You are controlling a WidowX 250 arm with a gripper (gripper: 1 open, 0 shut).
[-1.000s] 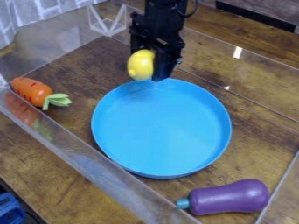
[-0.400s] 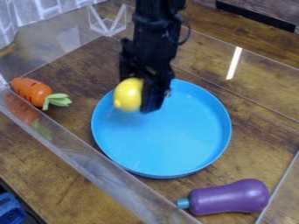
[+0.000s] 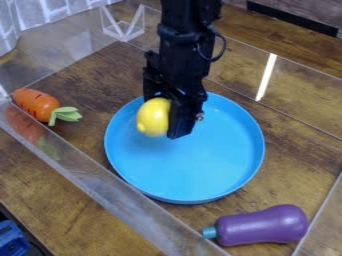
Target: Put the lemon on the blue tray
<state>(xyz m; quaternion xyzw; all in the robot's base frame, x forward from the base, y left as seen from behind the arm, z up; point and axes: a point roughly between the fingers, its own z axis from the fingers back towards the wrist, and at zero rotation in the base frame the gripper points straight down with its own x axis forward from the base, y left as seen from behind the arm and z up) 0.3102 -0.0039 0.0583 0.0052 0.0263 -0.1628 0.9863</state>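
Lemon over blue tray, upper-left part | gripper jaws around lemon, holding it | carrot left of tray, eggplant lower right

Robot play setup, toy vegetables, wooden surface, clear plastic barrier

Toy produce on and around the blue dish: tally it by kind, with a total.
Lemon: 1
Carrot: 1
Eggplant: 1
Total: 3
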